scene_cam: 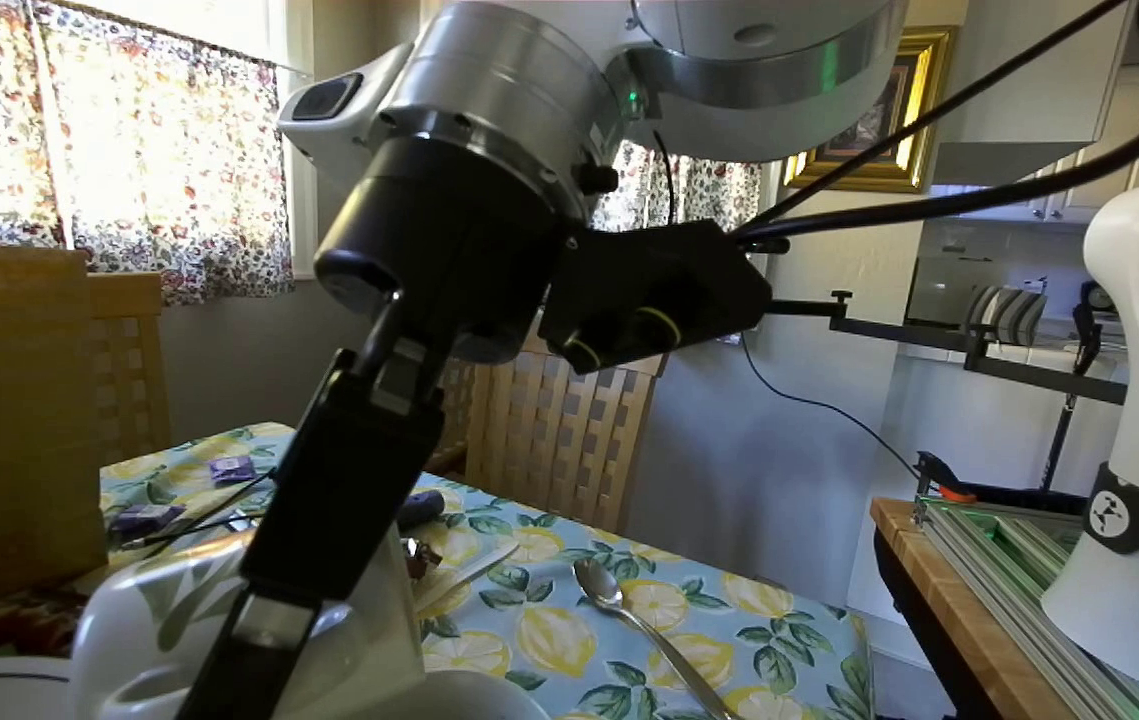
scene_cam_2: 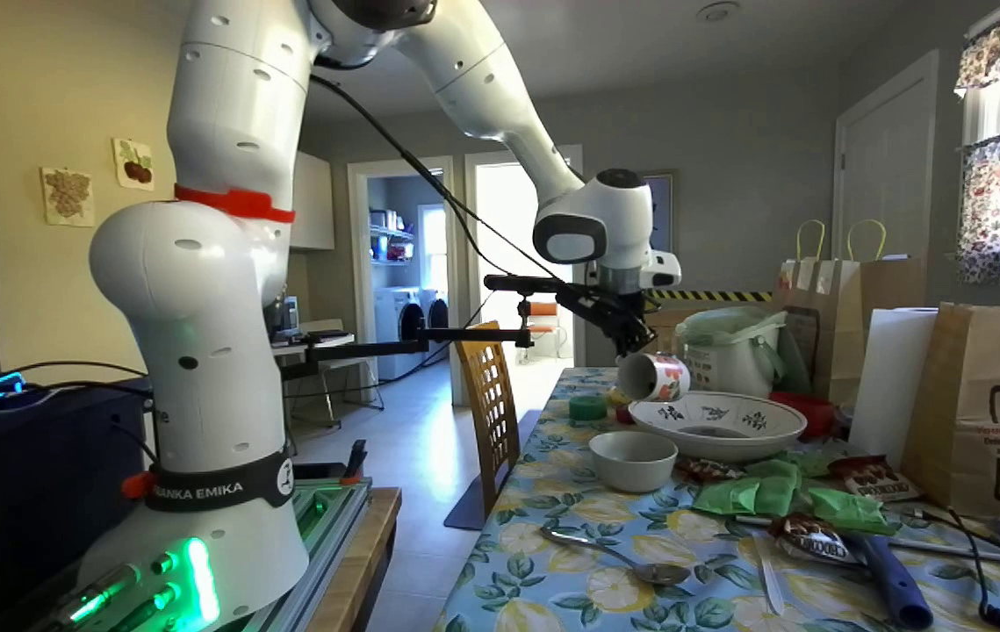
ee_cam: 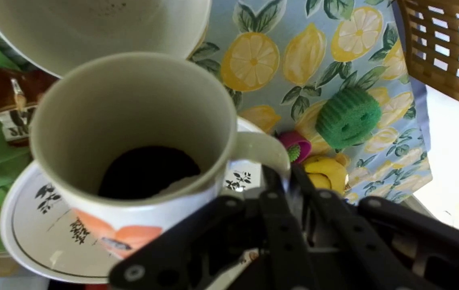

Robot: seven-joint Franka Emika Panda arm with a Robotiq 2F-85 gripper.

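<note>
Closest in the wrist view, held a flower-printed mug [ee_cam: 132, 108] clear of the table [scene_cam_2: 543, 491]. Clamped the gripper [ee_cam: 285, 175] on the mug's handle [ee_cam: 259, 146], almost fully together. Took a large patterned bowl [scene_cam_2: 715, 448] as positional reference. Positioned the mug over that bowl's edge, tipped well onto one side in an exterior view; could not confirm contact or clearance at the rim. Observed dark matter at the mug's bottom; could not tell contents from shadow. Located, relative to the large patterned bowl: a small white bowl [scene_cam_2: 633, 470] just beside it; green wrappers [scene_cam_2: 754, 491] near its outer wall; bananas [ee_cam: 328, 171] near its rim, with a green sponge [ee_cam: 348, 117] farther out; a spoon [scene_cam: 657, 643] beyond the small white bowl, well apart. Judged gripping and lifting complete, and tipping well advanced. Judged set-down and release not yet performed, given the handle grip.
</note>
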